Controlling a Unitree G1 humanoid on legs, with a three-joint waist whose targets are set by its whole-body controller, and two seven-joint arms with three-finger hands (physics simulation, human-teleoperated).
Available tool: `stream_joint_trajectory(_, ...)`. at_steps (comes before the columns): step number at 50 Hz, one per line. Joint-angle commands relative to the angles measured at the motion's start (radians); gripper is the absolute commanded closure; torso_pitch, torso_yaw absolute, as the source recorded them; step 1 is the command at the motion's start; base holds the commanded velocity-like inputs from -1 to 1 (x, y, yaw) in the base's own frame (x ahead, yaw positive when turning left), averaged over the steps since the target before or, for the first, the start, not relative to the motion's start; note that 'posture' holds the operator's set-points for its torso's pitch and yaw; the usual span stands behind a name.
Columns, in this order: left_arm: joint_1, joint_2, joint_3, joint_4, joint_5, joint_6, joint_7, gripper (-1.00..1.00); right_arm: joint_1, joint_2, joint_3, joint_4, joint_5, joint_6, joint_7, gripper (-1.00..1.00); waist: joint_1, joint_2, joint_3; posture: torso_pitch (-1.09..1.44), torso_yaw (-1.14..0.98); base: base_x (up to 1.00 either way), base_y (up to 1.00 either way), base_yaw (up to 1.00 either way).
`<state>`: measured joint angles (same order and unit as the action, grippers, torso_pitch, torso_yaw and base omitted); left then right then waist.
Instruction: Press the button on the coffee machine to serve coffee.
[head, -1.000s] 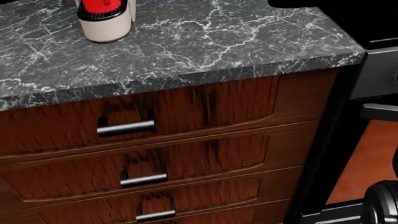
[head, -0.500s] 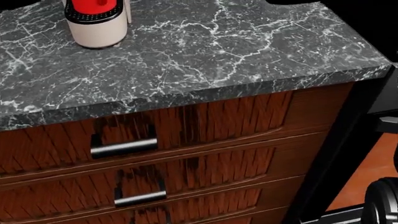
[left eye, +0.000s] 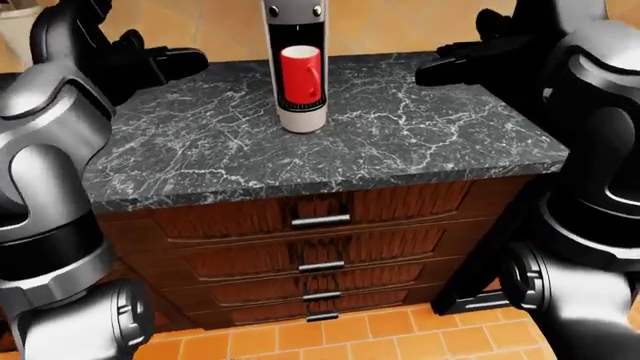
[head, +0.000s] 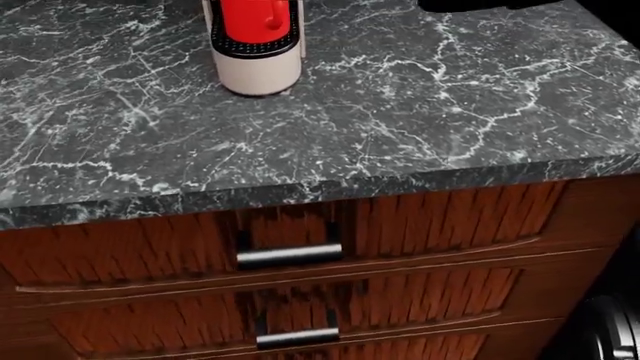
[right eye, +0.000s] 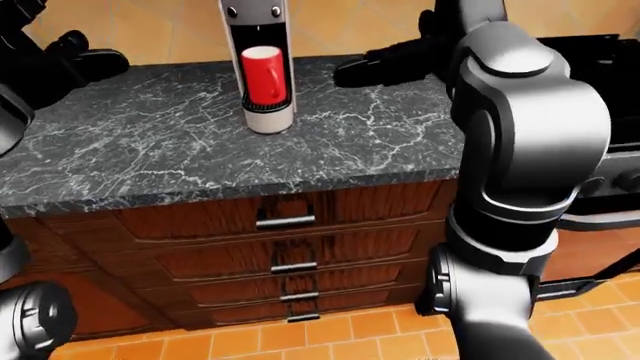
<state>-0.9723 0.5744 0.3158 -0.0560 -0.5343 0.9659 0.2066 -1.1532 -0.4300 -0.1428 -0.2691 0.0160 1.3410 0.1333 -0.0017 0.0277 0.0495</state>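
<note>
Red mug (left eye: 301, 73) upright in upright coffee machine (left eye: 296, 45); left hand (left eye: 160, 60), right hand (left eye: 460, 66) open.

- No text, label, brand or number can be read on the coffee machine (left eye: 296, 52), as far as these small renders show.

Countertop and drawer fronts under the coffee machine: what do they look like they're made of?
The dark grey countertop looks like polished marble or a stone laminate: white veins run across it. The reddish-brown drawer fronts look like varnished wood, with streaky vertical grain. Their bar handles look like brushed metal, with a silvery sheen. Being renders, these are looks only.
</note>
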Motion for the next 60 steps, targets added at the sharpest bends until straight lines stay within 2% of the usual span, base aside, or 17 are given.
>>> stream_joint_trajectory(1, -0.019, -0.001, -0.017, -0.001, -0.008, -0.007, -0.008, -1.00, -0.023, -0.029, 0.004, -0.005, -0.021, -0.013, 0.009, -1.00, 0.020, 0.035, -0.027, 0.00, 0.00, -0.24, 0.00, 1.00)
stream_joint_trajectory(4, -0.017, 0.001, -0.016, -0.001, -0.008, -0.008, -0.009, -1.00, -0.032, -0.010, -0.013, -0.004, -0.029, -0.011, 0.007, -1.00, 0.022, 0.057, -0.055, 0.00, 0.00, -0.24, 0.00, 1.00)
stream_joint_trajectory(8, -0.008, -0.001, -0.015, -0.002, -0.007, -0.014, -0.011, -1.00, -0.033, -0.013, -0.005, 0.000, -0.044, -0.013, 0.012, -1.00, 0.010, -0.003, 0.016, 0.00, 0.00, 0.00, 0.00, 0.00)
stream_joint_trajectory(12, -0.004, -0.002, -0.014, -0.004, -0.008, -0.015, -0.013, -1.00, -0.038, -0.012, -0.006, 0.007, -0.057, -0.016, 0.019, -1.00, 0.030, -0.066, -0.001, 0.00, 0.00, 0.00, 0.00, 0.00)
stream_joint_trajectory(13, -0.004, -0.001, -0.014, -0.004, -0.008, -0.014, -0.013, -1.00, -0.038, -0.011, -0.007, 0.008, -0.059, -0.016, 0.020, -1.00, 0.020, -0.034, 0.008, 0.00, 0.00, 0.00, 0.00, 0.00)
stream_joint_trajectory(21, 0.012, -0.006, -0.023, 0.010, 0.007, -0.050, -0.041, -1.00, -0.048, -0.015, -0.006, 0.014, -0.075, -0.015, 0.045, -1.00, 0.002, 0.000, -0.009, 0.00, 0.00, 0.00, 0.00, 0.00)
stream_joint_trajectory(22, 0.017, -0.006, -0.026, 0.010, 0.009, -0.057, -0.051, -1.00, -0.048, -0.011, -0.010, 0.019, -0.075, -0.027, 0.047, -1.00, 0.001, 0.003, -0.036, 0.00, 0.00, 0.14, 0.00, 0.00)
stream_joint_trajectory(28, 0.030, -0.011, -0.020, -0.005, 0.015, -0.049, -0.063, -1.00, -0.076, -0.005, -0.004, 0.067, -0.078, -0.058, 0.047, -1.00, -0.005, -0.032, -0.002, 0.00, 0.00, 0.23, 0.00, 0.00)
stream_joint_trajectory(30, 0.030, -0.012, -0.019, -0.007, 0.017, -0.045, -0.063, -1.00, -0.070, 0.001, -0.005, 0.060, -0.079, -0.059, 0.046, -1.00, 0.000, -0.067, -0.042, 0.00, 0.00, 0.07, 0.00, 0.00)
stream_joint_trajectory(33, 0.024, -0.012, -0.018, -0.007, 0.017, -0.041, -0.062, -1.00, -0.066, 0.002, -0.008, 0.050, -0.079, -0.053, 0.046, -1.00, 0.005, -0.058, -0.037, 0.00, 0.00, 0.08, 0.00, 0.00)
stream_joint_trajectory(38, 0.024, -0.013, -0.018, -0.008, 0.020, -0.039, -0.063, -1.00, -0.067, 0.004, -0.008, 0.048, -0.082, -0.049, 0.044, -1.00, 0.000, -0.030, -0.014, 0.00, 0.00, 0.03, 0.00, 0.00)
stream_joint_trajectory(41, 0.024, -0.013, -0.012, -0.017, 0.015, -0.030, -0.057, -1.00, -0.051, 0.000, -0.002, 0.029, -0.083, -0.046, 0.052, -1.00, -0.015, 0.023, -0.020, 0.00, 0.00, 0.00, 0.00, 0.00)
stream_joint_trajectory(42, 0.028, -0.016, -0.012, -0.029, 0.011, -0.024, -0.053, -1.00, -0.041, 0.003, -0.001, 0.018, -0.082, -0.042, 0.055, -1.00, -0.012, -0.001, -0.002, 0.00, 0.00, 0.02, 0.00, 0.00)
stream_joint_trajectory(49, 0.029, -0.015, -0.016, -0.015, 0.014, -0.038, -0.057, -1.00, -0.054, 0.000, 0.000, 0.022, -0.092, -0.035, 0.063, -1.00, -0.001, 0.002, -0.028, 0.00, 0.00, 0.13, 0.00, 0.00)
stream_joint_trajectory(54, 0.032, -0.012, -0.009, -0.031, 0.007, -0.023, -0.050, -1.00, -0.054, 0.005, 0.001, 0.021, -0.096, -0.034, 0.064, -1.00, 0.001, -0.103, -0.036, 0.00, 0.00, 0.15, 0.00, 0.00)
stream_joint_trajectory(55, 0.033, -0.011, -0.009, -0.030, 0.007, -0.024, -0.051, -1.00, -0.051, 0.005, 0.001, 0.021, -0.097, -0.035, 0.065, -1.00, -0.002, -0.058, -0.023, 0.00, 0.00, 0.14, 0.00, 0.00)
stream_joint_trajectory(60, 0.035, -0.017, -0.013, -0.033, 0.003, -0.026, -0.049, -1.00, -0.050, 0.011, 0.002, 0.027, -0.100, -0.041, 0.065, -1.00, 0.005, -0.044, -0.025, 0.00, 0.00, 0.14, 0.00, 0.00)
